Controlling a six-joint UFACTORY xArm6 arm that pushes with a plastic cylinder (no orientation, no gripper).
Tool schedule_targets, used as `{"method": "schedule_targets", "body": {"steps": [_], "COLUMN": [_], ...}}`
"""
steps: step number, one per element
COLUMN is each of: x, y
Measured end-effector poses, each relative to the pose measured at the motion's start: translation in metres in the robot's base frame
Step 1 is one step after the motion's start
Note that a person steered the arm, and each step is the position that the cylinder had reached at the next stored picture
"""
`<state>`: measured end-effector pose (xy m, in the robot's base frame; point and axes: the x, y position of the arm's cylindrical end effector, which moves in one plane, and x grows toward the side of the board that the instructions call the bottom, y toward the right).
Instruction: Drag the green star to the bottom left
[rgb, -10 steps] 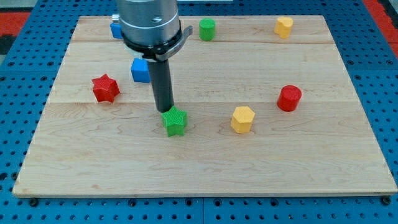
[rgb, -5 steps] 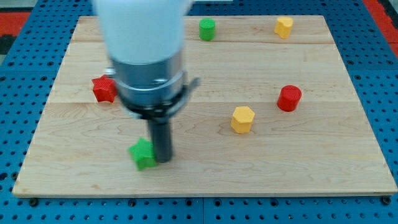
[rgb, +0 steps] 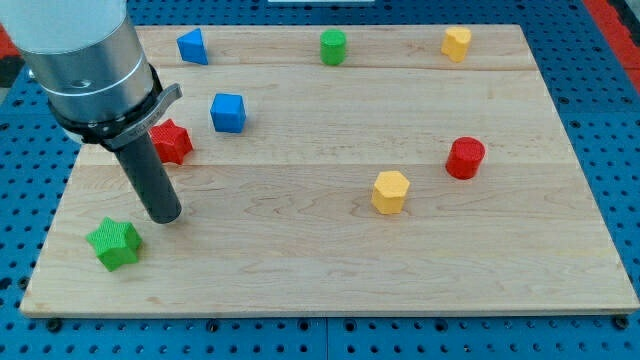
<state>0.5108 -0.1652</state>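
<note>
Green star (rgb: 113, 244): small, rigid ribbed plastic, likely light; should slide easily on the smooth wooden desk (rgb: 330, 280), may spin if pushed off-centre. It sits near the desk's bottom-left corner, just below-left of my tip (rgb: 166, 217), apart. No gripper fitted. Push a flat flank, not a point.

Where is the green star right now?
The green star sits near the board's bottom-left corner in the view, just left of and below my tip, below the red star.
</note>
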Motion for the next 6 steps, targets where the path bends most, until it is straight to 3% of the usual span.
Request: {"method": "schedule_targets", "body": {"steps": [1,6], "x": [-0.025,-0.038], "y": [0.024,0.007]}}
